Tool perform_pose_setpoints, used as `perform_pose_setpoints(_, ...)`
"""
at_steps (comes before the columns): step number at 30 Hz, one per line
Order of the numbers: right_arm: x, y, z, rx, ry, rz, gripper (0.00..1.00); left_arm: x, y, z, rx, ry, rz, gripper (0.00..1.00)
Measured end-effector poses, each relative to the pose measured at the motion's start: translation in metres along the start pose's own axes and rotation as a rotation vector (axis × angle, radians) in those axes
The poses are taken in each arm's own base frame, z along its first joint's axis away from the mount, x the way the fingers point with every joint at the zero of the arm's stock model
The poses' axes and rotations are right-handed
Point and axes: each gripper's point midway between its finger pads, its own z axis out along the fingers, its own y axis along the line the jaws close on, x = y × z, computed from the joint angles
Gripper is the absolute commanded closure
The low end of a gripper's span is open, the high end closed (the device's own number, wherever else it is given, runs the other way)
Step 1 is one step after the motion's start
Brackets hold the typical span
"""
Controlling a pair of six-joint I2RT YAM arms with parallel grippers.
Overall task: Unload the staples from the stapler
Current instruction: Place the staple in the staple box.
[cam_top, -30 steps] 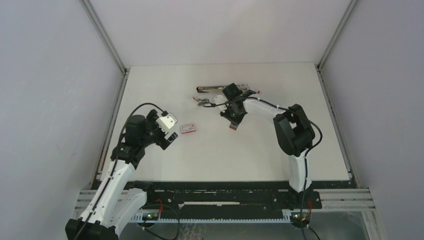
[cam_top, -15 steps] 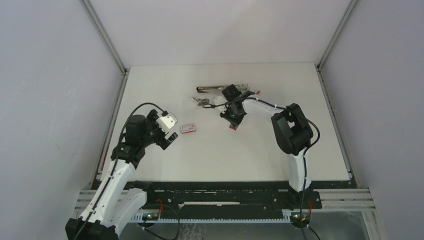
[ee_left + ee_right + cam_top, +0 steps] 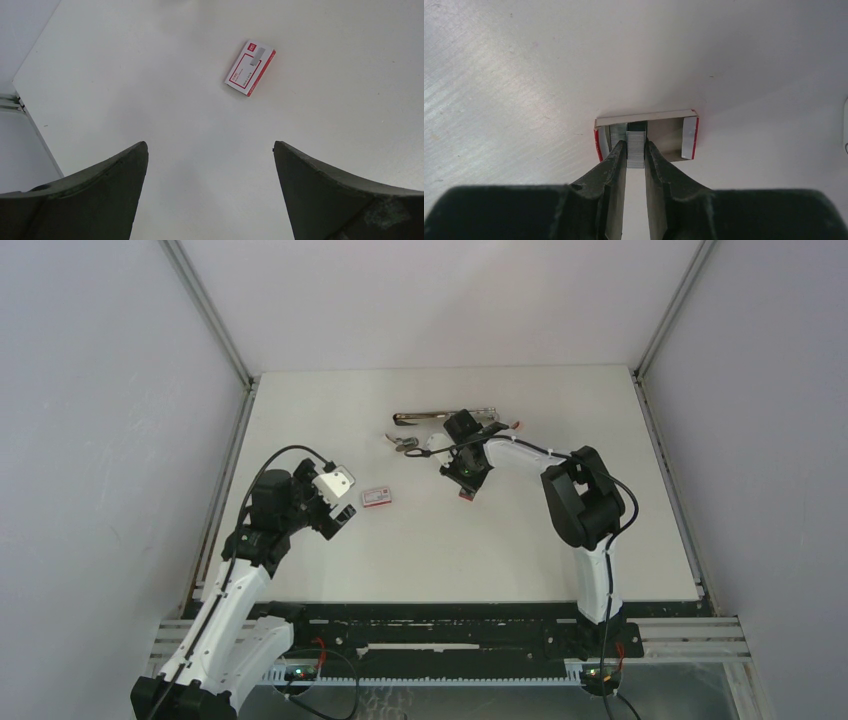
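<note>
Well, nearest, at lower left of the overhead view, the left tool [image 3: 210, 192] hangs wide open over the worktop [image 3: 125, 75]. A closed red-and-white box [image 3: 250, 67] lies just beyond, its print too small to read. Mid-frame, the right tool [image 3: 636, 146] pinches the staples [image 3: 636, 156] at an open red-edged tray [image 3: 674, 132]. Behind lies the stapler [image 3: 420, 418]. Nothing has shifted since half a second ago.

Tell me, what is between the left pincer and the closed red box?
Nothing but bare table. The left wrist view shows it between the open left pincer and the closed red box.
</note>
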Motion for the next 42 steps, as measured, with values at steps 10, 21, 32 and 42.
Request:
perform_pose_setpoints(10,-0.002,0.0,0.0,0.004,-0.004,-0.003,0.8,0.0,0.0,0.0,0.0,0.0,0.0,0.0)
perform_pose_setpoints(21,-0.003,0.003,0.001,0.008,-0.002,-0.016,0.78,0.0,0.0,0.0,-0.001,-0.001,0.0,0.0)
perform_pose_setpoints(32,-0.002,0.001,0.0,0.017,0.004,-0.016,0.69,0.0,0.0,0.0,-0.001,-0.001,0.001,0.0)
perform_pose_setpoints(42,-0.009,0.001,-0.025,0.018,-0.031,-0.009,0.57,0.0,0.0,0.0,-0.001,-0.001,0.0,0.0)
